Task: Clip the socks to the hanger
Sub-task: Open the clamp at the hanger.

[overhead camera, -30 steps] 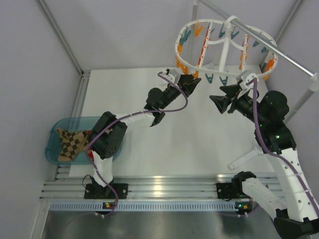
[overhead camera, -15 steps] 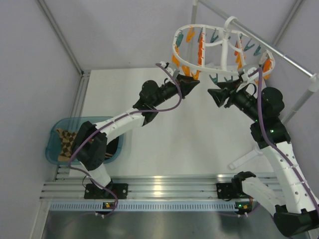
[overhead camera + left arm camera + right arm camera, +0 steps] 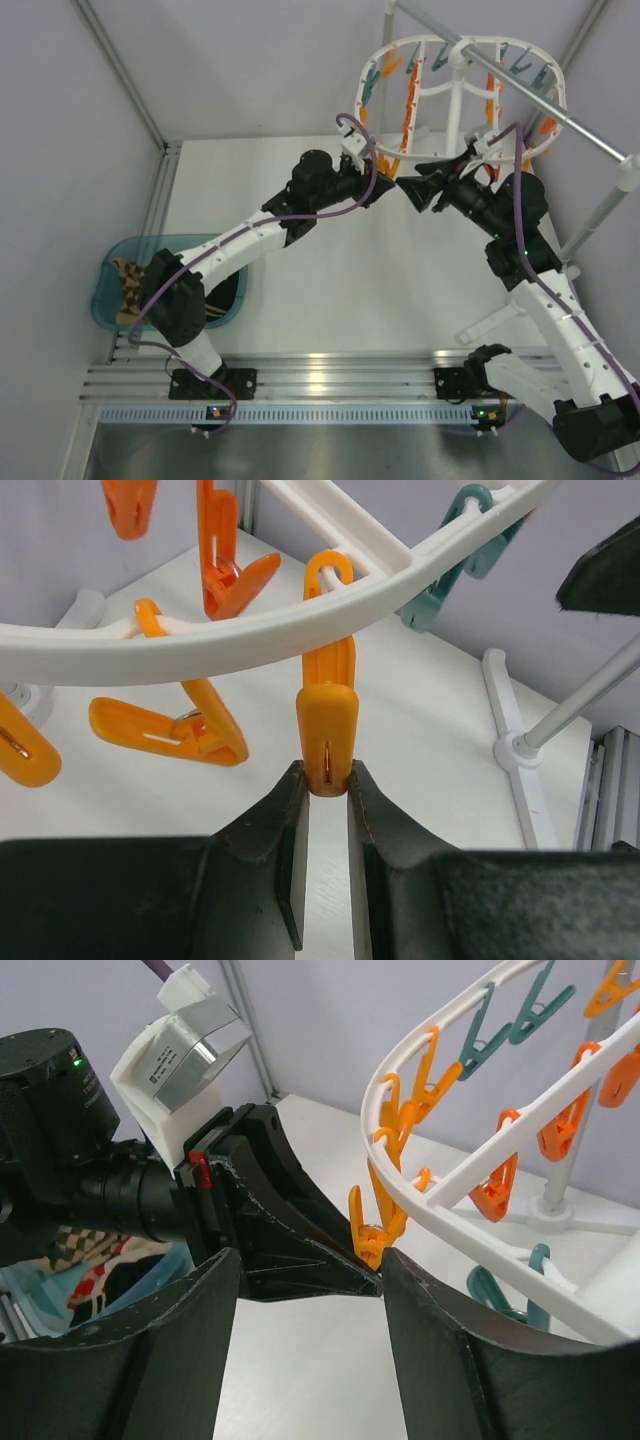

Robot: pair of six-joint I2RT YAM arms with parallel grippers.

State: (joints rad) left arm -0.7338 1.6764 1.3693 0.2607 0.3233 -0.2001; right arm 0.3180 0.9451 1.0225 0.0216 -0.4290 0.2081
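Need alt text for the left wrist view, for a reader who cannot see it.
The left end effector pinches the lower end of an orange clip hanging from the white hanger. More orange clips dangle to the left and a teal clip at upper right, above a white table.

The left arm [image 3: 250,240] stretches far forward and to the right, its left tool [image 3: 325,780] pinched narrowly on the lower end of an orange clip [image 3: 327,730]. The right arm [image 3: 545,295] bends leftward. Its right tool [image 3: 310,1260] has its jaws spread wide and faces the left one, tips close.
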